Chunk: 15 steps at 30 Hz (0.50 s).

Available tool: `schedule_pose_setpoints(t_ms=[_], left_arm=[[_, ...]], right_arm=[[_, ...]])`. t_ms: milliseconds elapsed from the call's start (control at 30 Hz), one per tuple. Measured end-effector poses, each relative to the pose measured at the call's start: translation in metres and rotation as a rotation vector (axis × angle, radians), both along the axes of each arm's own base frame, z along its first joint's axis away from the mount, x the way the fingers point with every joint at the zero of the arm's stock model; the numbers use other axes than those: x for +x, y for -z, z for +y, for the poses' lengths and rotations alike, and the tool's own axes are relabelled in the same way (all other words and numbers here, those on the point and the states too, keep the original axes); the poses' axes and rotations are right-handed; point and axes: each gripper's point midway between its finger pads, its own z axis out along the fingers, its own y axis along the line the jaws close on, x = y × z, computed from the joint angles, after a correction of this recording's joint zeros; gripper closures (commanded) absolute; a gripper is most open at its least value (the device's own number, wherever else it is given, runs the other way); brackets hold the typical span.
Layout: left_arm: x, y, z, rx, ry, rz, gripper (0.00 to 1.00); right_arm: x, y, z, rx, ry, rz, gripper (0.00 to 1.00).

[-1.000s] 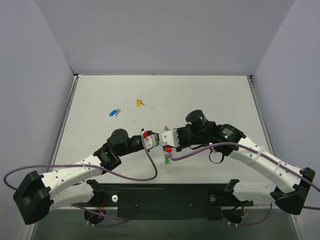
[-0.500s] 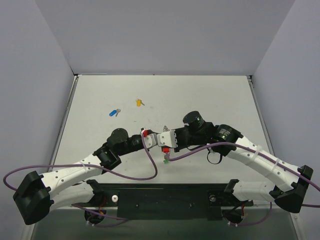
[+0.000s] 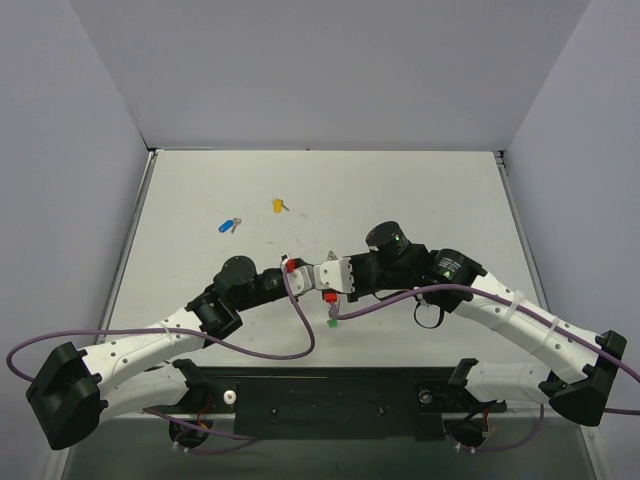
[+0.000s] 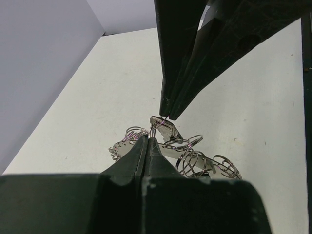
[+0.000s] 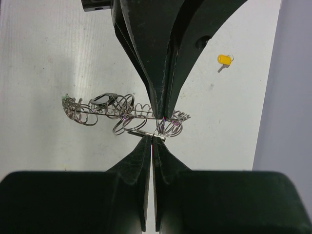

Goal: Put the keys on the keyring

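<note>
Both hands meet tip to tip over the table (image 3: 420, 190). The left hand (image 4: 147, 142) is squeezed shut on the keyring (image 4: 187, 155), a tangle of silver wire loops. The right hand (image 5: 152, 140) is pinched shut on a loop too. The green key (image 3: 331, 322) is just below them; I cannot tell if it is on a loop. The blue key (image 3: 229, 225) and yellow key (image 3: 279, 205) lie well apart from the hands. I think one hand should hold tight while the other pulls gently, so the loop opens and does not slip.
</note>
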Motion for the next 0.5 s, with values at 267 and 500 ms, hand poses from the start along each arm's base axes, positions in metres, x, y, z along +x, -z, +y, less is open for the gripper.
schedule_pose_setpoints(t_ms=[267, 500], left_arm=[[0.0014, 0.0, 0.0009, 0.001, -0.005, 0.005, 1.0], [0.0013, 0.0005, 0.0007, 0.002, -0.003, 0.004, 1.0]], right_arm=[[0.0042, -0.0026, -0.0001, 0.004, 0.016, -0.017, 1.0], [0.0092, -0.0059, -0.0005, 0.012, 0.04, -0.034, 1.0]])
